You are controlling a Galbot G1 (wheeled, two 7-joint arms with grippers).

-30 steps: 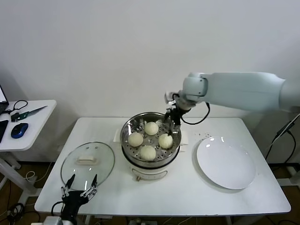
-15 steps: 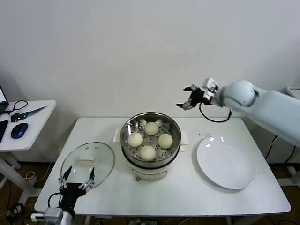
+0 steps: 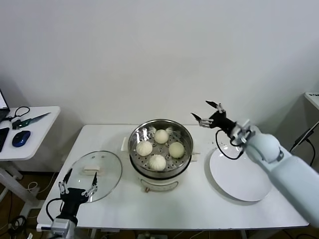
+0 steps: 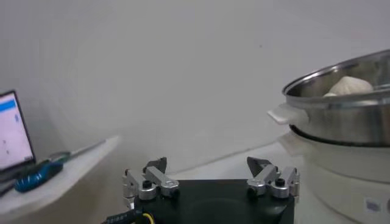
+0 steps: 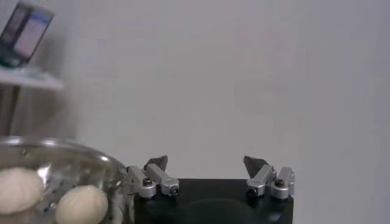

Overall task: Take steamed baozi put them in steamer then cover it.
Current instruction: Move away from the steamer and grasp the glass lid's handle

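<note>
Head view, near to far. Left gripper (image 3: 77, 184) at lower left of frame, fingers spread, holding nothing, now hovering above near rim of cover (image 3: 93, 174); a second ago it sat lower. Cover lies flat on table (image 3: 164, 209), untouched. Centre: four steamed baozi (image 3: 159, 147) all in steamer (image 3: 160, 147), loading looks done, covering next. Right gripper (image 3: 209, 114), spread and empty, has pulled back from steamer rim to right of centre, above plate (image 3: 241, 177).

Four cream buns (image 3: 159, 149) sit in a shiny steel pot (image 3: 160, 130). The plate (image 3: 240, 174) and table (image 3: 199, 204) are white. The lid (image 3: 93, 174) is clear glass.
</note>
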